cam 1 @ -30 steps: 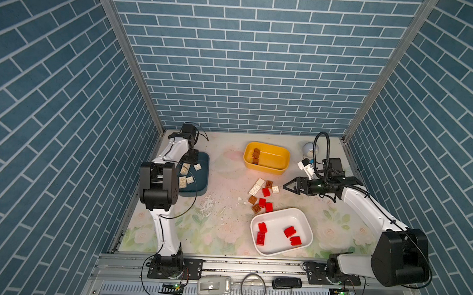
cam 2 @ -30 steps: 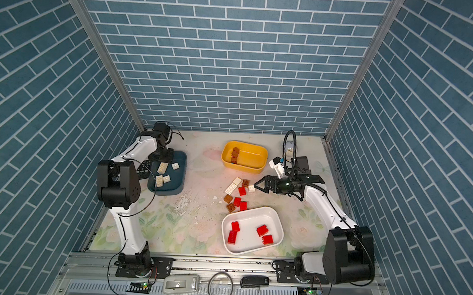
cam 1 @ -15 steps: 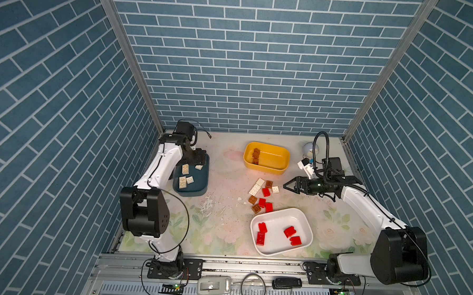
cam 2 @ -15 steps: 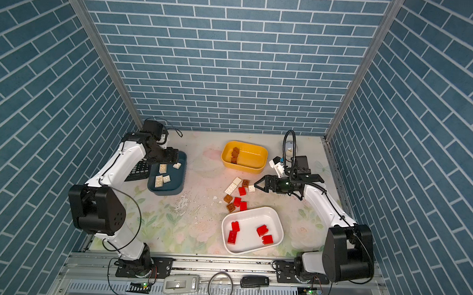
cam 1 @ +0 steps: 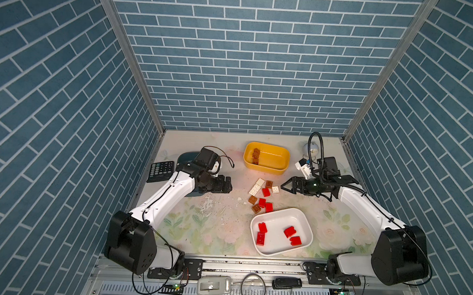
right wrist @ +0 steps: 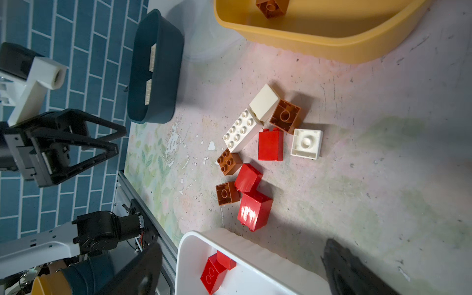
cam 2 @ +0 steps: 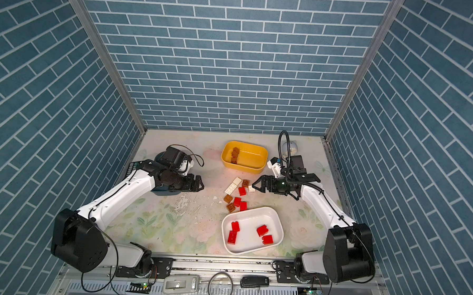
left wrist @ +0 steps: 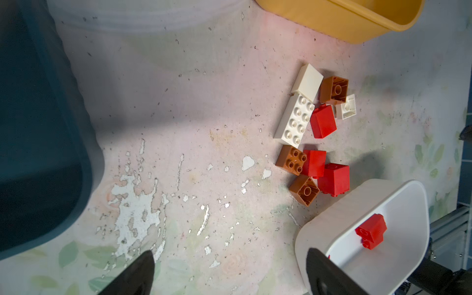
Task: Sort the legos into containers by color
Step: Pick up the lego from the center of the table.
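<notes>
The left jaws stand wide apart with nothing between them. The right jaws are spread just as wide and are also empty.

Between the two sets of jaws, nearer the right ones, a loose cluster of legos (cam 1: 263, 194) lies on the counter (cam 1: 213, 221): three white, three brown and three red. A small white square brick (right wrist: 306, 143), hollow side up, sits just ahead of the right jaws' tips. A white oblong brick (left wrist: 293, 122) is on the cluster's edge facing the left jaws.

Behind the left jaws, partly under that arm's wrist, is the teal tub (right wrist: 158, 63) with cream bricks (right wrist: 150, 58) inside. Beyond the gap between the jaws stands the yellow tub (cam 1: 272, 170), holding brown bricks (cam 1: 256, 156). The white tub (cam 1: 277, 224) sits on the base side of the cluster, closer to the right jaws, with four red bricks (cam 1: 289, 231) in it.

A black calculator (cam 1: 161, 171) lies behind the left jaws, its key markings too small to read.
</notes>
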You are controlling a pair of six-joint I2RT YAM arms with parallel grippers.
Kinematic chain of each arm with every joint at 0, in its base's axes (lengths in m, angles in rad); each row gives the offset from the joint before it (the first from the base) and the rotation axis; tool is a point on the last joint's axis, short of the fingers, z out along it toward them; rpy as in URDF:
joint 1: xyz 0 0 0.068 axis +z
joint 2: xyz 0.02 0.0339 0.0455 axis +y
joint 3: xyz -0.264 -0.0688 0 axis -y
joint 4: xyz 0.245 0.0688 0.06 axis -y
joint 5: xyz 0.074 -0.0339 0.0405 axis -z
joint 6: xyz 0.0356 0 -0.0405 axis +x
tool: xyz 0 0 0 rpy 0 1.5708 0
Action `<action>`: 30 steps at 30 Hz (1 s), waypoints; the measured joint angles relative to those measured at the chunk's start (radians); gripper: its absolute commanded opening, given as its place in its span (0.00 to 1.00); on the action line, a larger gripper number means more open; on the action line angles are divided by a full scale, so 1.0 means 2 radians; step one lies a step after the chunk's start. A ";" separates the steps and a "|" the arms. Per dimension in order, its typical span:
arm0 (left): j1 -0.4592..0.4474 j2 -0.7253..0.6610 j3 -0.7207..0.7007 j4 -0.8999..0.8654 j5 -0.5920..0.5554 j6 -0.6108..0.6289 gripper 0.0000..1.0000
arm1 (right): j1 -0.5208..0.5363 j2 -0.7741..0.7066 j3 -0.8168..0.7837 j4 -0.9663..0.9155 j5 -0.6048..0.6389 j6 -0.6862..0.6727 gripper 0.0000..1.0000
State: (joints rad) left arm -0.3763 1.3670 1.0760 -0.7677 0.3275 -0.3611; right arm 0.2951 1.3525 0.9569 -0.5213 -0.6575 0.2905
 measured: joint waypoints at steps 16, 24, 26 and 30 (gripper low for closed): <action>0.026 -0.027 -0.033 0.052 0.084 0.001 0.99 | 0.116 0.105 0.130 0.021 0.188 0.253 0.98; 0.037 -0.038 -0.051 0.062 0.096 0.003 0.99 | 0.164 0.212 0.244 -0.043 0.268 0.323 0.92; 0.038 -0.042 -0.054 0.066 0.097 0.003 0.99 | 0.173 0.237 0.269 -0.059 0.284 0.333 0.88; 0.039 -0.049 -0.060 0.072 0.099 0.003 0.99 | 0.185 0.285 0.310 -0.081 0.307 0.357 0.72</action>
State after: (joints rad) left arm -0.2974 1.2694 0.9562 -0.6228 0.5255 -0.3546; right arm 0.6659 1.9228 1.5764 -0.6834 -0.0429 1.0050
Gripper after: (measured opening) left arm 0.991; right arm 0.769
